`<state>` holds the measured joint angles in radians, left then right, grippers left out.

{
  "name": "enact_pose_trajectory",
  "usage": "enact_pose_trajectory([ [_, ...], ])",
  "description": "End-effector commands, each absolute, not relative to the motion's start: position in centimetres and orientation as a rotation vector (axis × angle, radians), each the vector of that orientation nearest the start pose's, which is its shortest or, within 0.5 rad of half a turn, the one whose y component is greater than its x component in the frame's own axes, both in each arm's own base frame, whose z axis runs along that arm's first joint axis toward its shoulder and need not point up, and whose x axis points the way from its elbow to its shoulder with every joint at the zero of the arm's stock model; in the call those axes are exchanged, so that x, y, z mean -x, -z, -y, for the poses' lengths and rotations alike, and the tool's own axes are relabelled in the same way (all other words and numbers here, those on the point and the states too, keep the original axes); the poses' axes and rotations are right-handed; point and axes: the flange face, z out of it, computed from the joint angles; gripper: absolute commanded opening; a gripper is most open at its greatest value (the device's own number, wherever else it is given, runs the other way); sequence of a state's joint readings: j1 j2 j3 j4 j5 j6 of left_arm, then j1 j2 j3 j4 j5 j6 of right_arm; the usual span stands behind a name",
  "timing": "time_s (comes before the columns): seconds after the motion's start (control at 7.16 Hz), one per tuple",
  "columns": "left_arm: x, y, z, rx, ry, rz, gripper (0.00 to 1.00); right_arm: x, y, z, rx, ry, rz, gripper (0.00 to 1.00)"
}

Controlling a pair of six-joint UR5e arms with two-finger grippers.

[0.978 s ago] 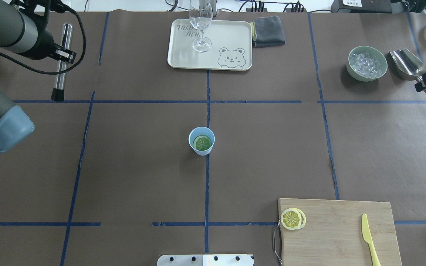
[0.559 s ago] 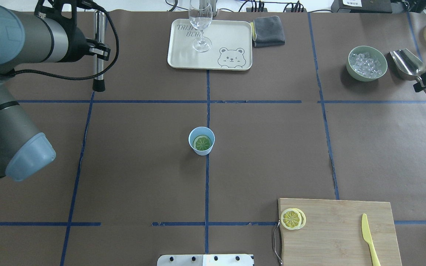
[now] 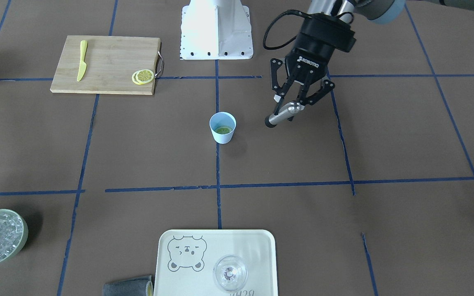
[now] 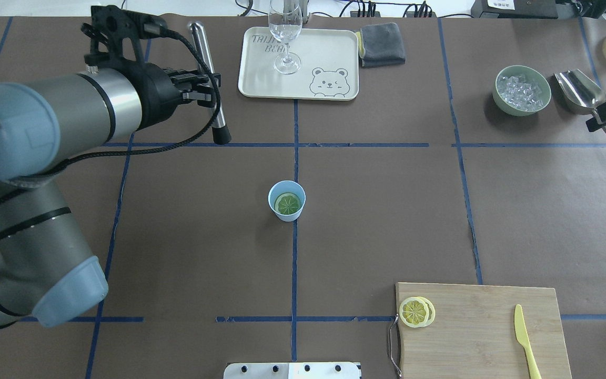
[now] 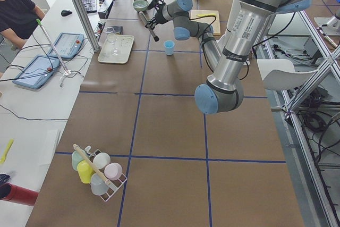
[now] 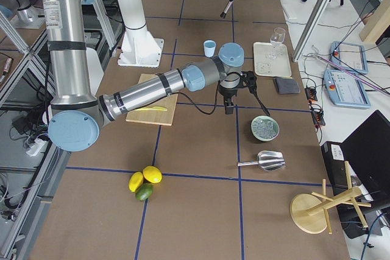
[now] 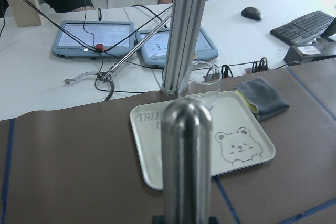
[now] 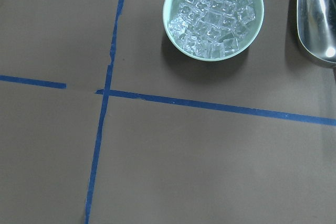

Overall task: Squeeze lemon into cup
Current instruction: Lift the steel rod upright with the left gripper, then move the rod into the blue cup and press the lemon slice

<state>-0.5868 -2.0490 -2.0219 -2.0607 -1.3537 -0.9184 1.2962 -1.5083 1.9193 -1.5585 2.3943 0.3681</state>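
The lemon [image 4: 416, 311] sits on the cutting board [image 4: 476, 326], well apart from the left gripper [image 3: 292, 106], now clamped on a metal rod [image 4: 219, 122] near the cup [image 4: 286, 200].

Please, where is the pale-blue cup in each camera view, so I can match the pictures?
Exterior front-facing: cup just left of centre, on the blue tape line.
Overhead exterior: cup at centre, on the same line.
Exterior left: cup upper middle, right of the bear tray.
Exterior right: cup upper middle, left of the bear tray.
Left wrist-mounted: not in view.
Right wrist-mounted: not in view.
Shared landmark: the bear tray.
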Motion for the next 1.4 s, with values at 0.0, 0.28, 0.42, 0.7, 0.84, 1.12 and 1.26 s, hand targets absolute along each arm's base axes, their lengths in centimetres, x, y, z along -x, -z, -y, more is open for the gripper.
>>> enact_pose_trajectory([
  [0.0, -40.3, -13.2, 38.9, -1.067, 0.190, -1.038, 0.00, 7.9, -44.9, 50.1, -0.126, 0.088, 0.896, 1.00],
  [0.28, -44.7, -14.8, 36.8, -1.088, 0.225, -1.024, 0.00, 7.9, -45.0, 50.2, -0.122, 0.084, 0.895, 1.00],
  [0.42, -47.2, -16.0, 36.4, -1.081, 0.213, -1.034, 0.00, 7.9, -45.1, 50.1, -0.120, 0.083, 0.895, 1.00],
  [0.7, -49.2, -17.4, 36.2, -1.090, 0.219, -1.024, 0.00, 7.8, -45.1, 50.0, -0.118, 0.083, 0.896, 1.00],
  [0.84, -49.2, -17.0, 35.6, -1.087, 0.212, -1.039, 0.00, 7.8, -45.1, 50.0, -0.118, 0.083, 0.896, 1.00],
  [1.12, -50.6, -17.2, 33.9, -1.066, 0.187, -1.057, 0.00, 7.8, -45.1, 50.0, -0.118, 0.083, 0.896, 1.00],
  [1.26, -50.9, -17.0, 33.8, -1.064, 0.183, -1.061, 0.00, 7.8, -45.1, 50.0, -0.118, 0.083, 0.896, 1.00],
])
